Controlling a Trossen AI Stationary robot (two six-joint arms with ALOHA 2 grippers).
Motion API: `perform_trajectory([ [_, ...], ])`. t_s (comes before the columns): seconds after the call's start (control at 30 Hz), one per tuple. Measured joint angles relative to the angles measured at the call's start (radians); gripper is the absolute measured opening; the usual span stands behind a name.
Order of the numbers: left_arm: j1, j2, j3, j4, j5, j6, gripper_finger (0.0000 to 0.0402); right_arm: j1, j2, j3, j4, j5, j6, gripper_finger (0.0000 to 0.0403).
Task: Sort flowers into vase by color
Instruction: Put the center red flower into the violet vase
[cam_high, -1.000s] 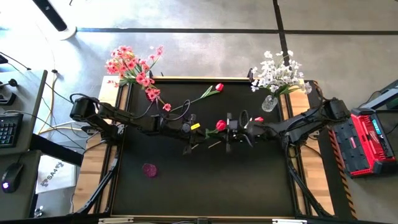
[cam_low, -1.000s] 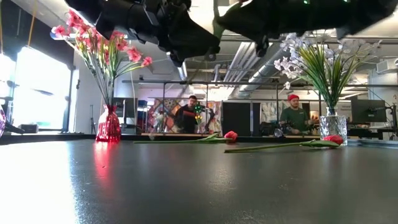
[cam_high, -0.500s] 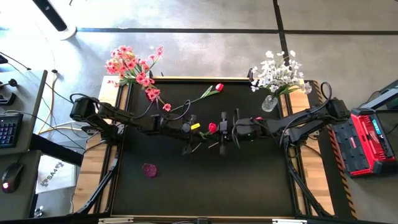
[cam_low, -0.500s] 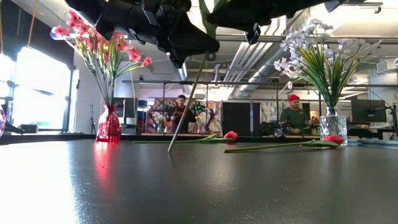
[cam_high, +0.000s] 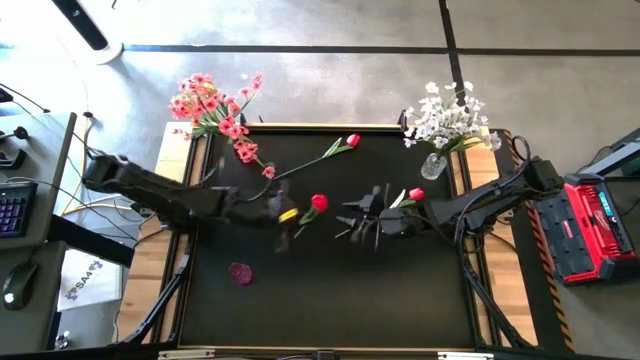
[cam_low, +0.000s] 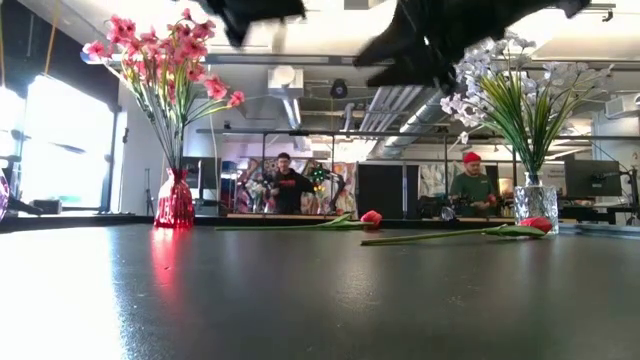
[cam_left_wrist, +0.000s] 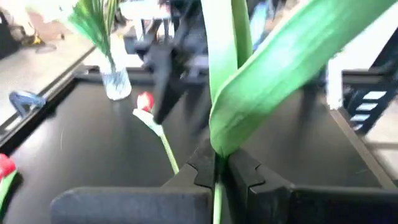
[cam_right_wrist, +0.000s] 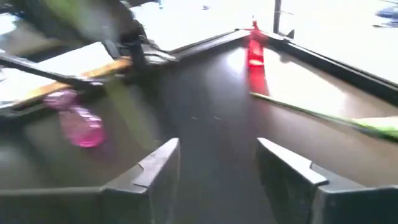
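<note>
Left gripper (cam_high: 283, 214), frame centre-left, clamped on red tulip (cam_high: 318, 202) stem, bud pointing right; pink vase (cam_high: 240, 273) sits below-left. Right gripper (cam_high: 362, 213) open, empty.

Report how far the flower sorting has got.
Done: pink flowers stand in the red vase, white flowers in the clear vase. In hand: the left end effector is shut on a red tulip; the right end effector is open, empty. Left: two red tulips on the table, the pink vase empty.
</note>
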Motion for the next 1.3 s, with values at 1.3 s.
perform_trajectory([
  [1.3,-0.89,-0.458,-0.079,-0.512,-0.936,-0.558,0.0,0.103,0.0,-0.427,0.296,0.191,0.471,0.022],
])
